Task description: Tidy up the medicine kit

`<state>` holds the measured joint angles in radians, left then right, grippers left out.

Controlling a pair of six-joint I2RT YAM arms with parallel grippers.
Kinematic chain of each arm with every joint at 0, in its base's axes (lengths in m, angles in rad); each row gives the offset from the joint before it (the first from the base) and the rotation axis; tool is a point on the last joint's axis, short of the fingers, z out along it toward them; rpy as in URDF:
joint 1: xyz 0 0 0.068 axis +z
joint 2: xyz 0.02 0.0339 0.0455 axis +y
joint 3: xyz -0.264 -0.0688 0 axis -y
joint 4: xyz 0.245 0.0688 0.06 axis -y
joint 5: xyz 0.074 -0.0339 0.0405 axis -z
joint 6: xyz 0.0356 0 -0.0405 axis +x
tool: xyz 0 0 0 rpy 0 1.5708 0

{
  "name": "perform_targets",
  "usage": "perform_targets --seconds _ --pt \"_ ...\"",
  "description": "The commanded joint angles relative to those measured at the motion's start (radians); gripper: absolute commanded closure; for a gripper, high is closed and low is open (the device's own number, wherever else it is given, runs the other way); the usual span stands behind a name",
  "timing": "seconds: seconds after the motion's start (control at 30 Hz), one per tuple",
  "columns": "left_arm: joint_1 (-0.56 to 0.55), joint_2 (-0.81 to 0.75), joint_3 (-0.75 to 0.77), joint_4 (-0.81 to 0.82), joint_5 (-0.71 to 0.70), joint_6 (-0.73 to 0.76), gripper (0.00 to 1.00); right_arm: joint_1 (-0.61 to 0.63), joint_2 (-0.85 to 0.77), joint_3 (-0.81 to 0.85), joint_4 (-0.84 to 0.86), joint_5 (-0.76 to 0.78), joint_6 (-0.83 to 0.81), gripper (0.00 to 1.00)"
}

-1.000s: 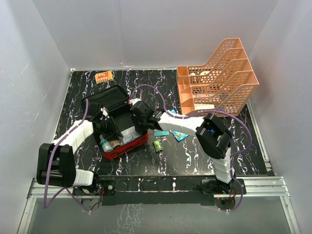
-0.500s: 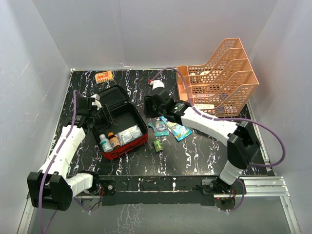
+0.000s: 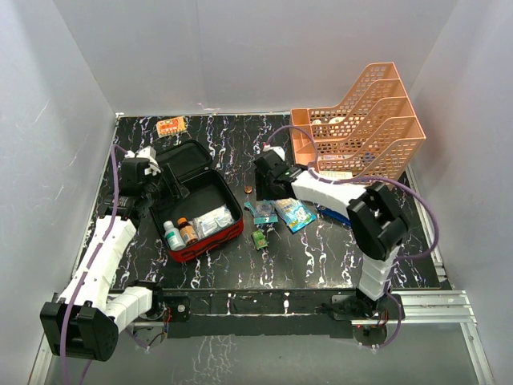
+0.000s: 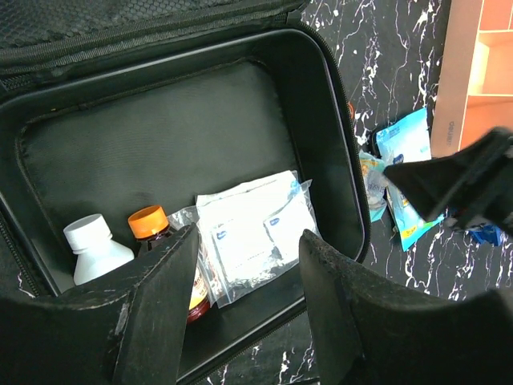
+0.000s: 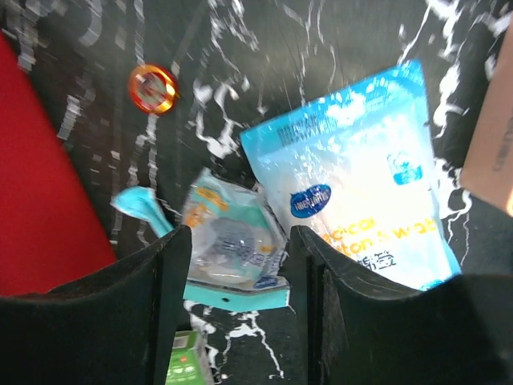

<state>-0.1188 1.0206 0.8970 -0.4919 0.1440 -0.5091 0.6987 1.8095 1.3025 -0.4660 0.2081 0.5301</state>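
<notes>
Medicine kit [image 3: 215,239] lay open at 9 o'clock of the table [image 3: 321,257] centre. Inside were two bottles, one white-capped [image 4: 96,245] and one orange-capped [image 4: 150,224], beside clear sachets [image 4: 252,228]. Left gripper [image 4: 248,237] hovered above, fingers parted, empty. Right gripper [image 5: 238,233], likewise parted and empty, hung over one blue pouch [image 5: 361,192], its blurred print seemingly "...ton Swab", with one teal packet [image 5: 232,241] at its 8 o'clock.

Only the blue-and-white pouch [image 5: 353,176] on the table [image 5: 264,48] shows letters: yellow print near its 6 o'clock edge, partly readable as "…ton" and "wa…". Its oval logo is blurred. Small blue marks on the white sachets [image 4: 256,233] in the medicine kit [image 4: 160,136] are unreadable.
</notes>
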Motion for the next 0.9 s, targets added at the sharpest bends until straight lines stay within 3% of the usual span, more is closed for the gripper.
perform_targets --seconds 0.0,0.37,0.6,0.73,0.87 --pt "0.001 -0.017 0.001 0.028 -0.011 0.000 0.48 0.004 0.048 0.053 -0.064 -0.003 0.011 0.50" --pt "0.002 0.003 -0.011 0.042 -0.007 -0.005 0.48 0.005 0.133 0.046 -0.085 -0.010 0.013 0.69" --pt "0.001 -0.004 -0.011 0.033 -0.023 -0.002 0.48 0.005 0.156 0.052 -0.089 0.011 0.013 0.71" --pt "0.002 -0.008 -0.011 0.033 -0.030 -0.002 0.47 0.007 0.137 0.061 -0.087 0.031 0.007 0.87" --pt "0.001 -0.013 -0.012 0.032 -0.037 -0.002 0.47 0.008 0.064 0.058 -0.050 0.045 -0.009 0.90"
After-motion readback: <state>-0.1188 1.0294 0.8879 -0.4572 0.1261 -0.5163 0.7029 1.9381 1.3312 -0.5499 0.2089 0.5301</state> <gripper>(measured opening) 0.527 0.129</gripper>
